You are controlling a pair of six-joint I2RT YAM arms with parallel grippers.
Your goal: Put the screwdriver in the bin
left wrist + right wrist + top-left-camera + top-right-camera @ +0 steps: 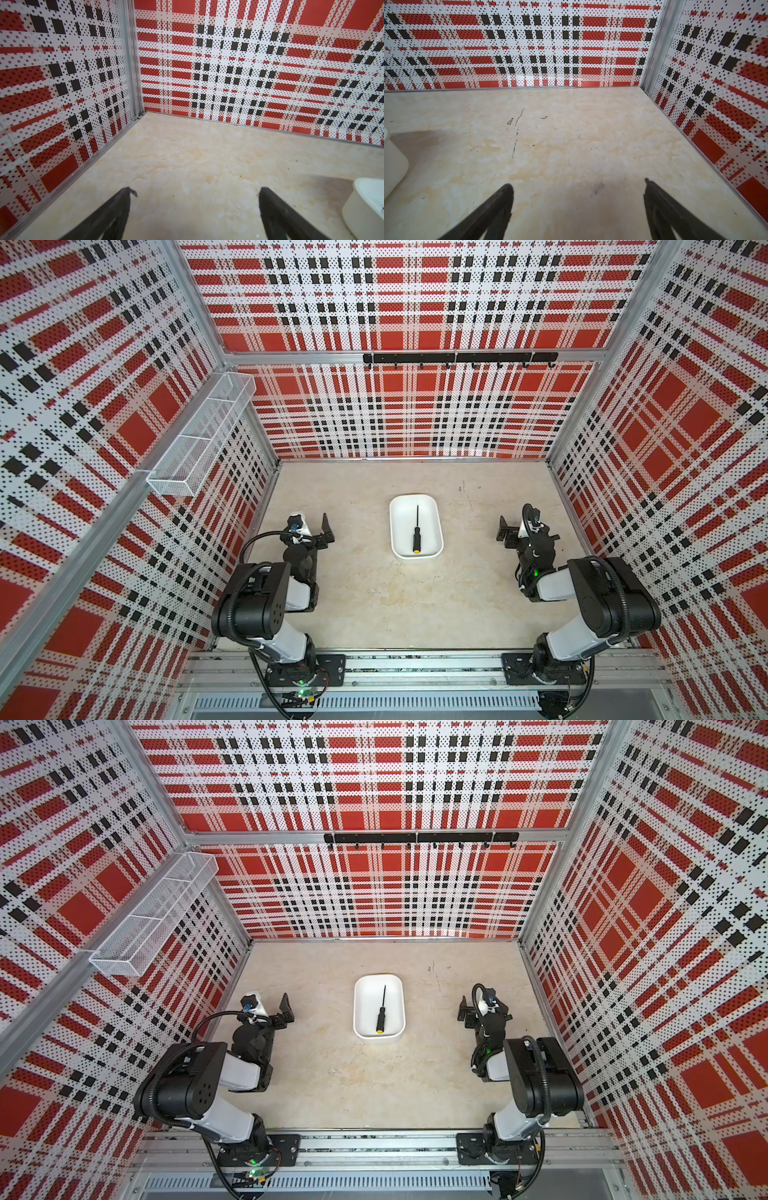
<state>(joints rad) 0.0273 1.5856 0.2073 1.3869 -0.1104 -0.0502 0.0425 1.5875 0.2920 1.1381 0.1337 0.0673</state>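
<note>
The screwdriver (416, 531) (380, 1011) lies flat inside the bin (415, 498) (358, 1006), with its thin shaft toward the back wall and its yellow-orange cap toward the front. The white bin stands mid-table in both top views. A corner of the bin (365, 199) shows in the left wrist view, and an edge of it (392, 162) in the right wrist view. My left gripper (312, 529) (270, 1009) (195, 191) rests left of the bin, open and empty. My right gripper (519, 526) (478, 1011) (578, 185) rests right of it, open and empty.
A long white wire mesh basket (199, 435) hangs high on the left wall. A black hook rail (459, 358) runs along the back wall. Plaid pegboard walls close in the beige table on three sides.
</note>
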